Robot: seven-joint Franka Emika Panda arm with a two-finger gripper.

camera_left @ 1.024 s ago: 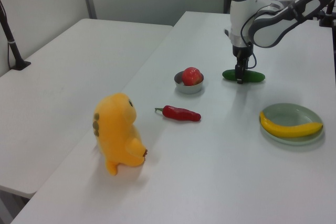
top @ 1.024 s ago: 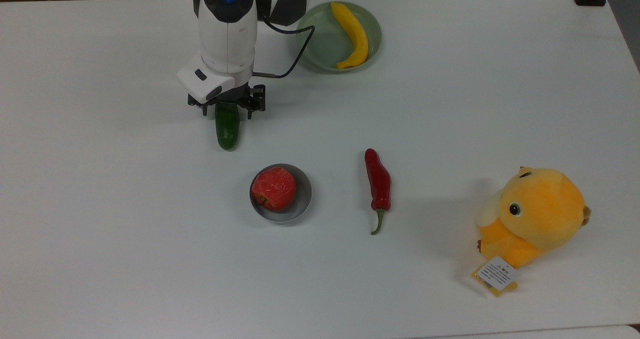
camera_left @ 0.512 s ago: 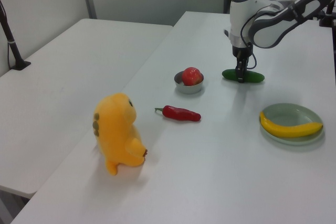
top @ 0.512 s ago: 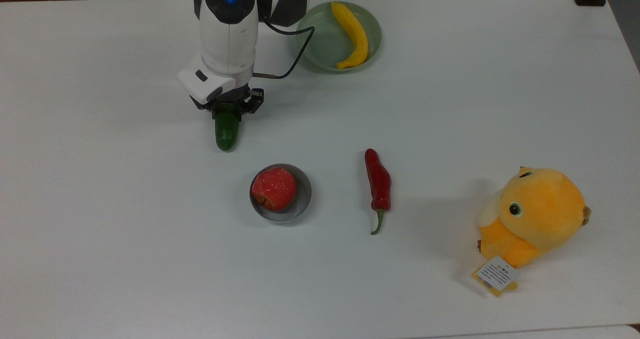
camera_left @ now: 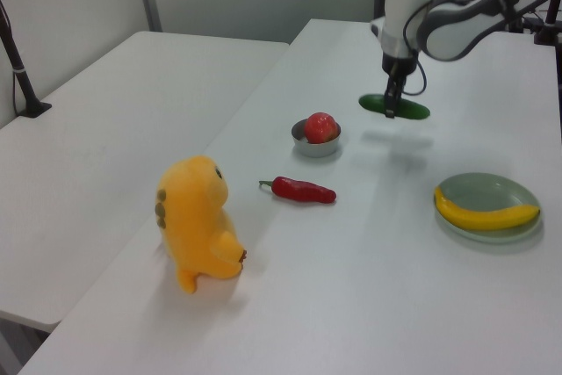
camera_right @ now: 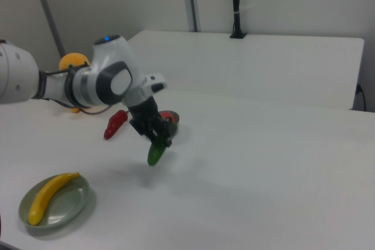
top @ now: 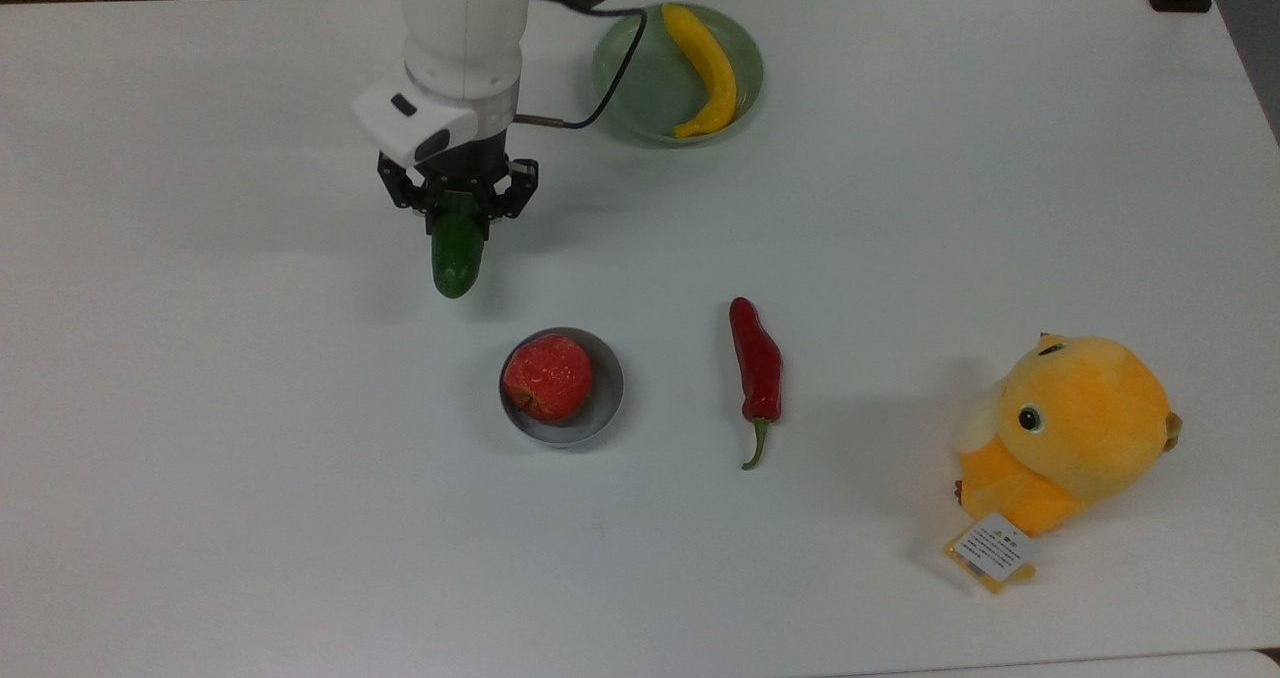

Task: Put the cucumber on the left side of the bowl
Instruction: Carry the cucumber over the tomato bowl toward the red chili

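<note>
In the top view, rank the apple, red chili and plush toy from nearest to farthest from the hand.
Measured from the hand, which holds the cucumber:
1. Apple, in the grey bowl, just below and to the right.
2. Red chili, further right.
3. Plush toy, at the top view's far right.

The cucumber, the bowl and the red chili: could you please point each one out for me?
cucumber (top: 456,258): top view, on its green body below the gripper.
bowl (top: 606,390): top view, on its bare grey inner wall beside the apple.
red chili (top: 757,358): top view, on its red body.
</note>
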